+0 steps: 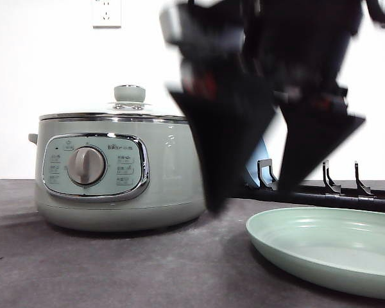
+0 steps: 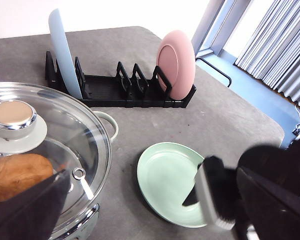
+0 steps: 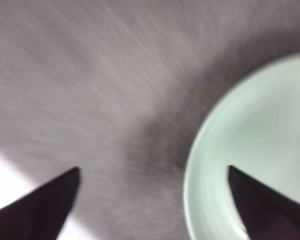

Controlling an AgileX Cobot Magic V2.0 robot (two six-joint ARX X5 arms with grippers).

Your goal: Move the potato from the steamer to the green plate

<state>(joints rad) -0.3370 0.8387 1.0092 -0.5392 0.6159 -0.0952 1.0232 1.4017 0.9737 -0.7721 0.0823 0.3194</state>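
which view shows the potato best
The left wrist view: the potato shows as an orange-brown lump under the steamer's glass lid, at a dark finger. The front view gives the steamer's side with the lid on. The right wrist view gives the table and green plate.

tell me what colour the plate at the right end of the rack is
Pink plate; the left wrist view shows it best.

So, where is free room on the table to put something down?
Bare table lies in front of the steamer, and between the green plate and the rack. The plate itself is empty. The gap between steamer and plate is crowded: the right gripper hangs there.
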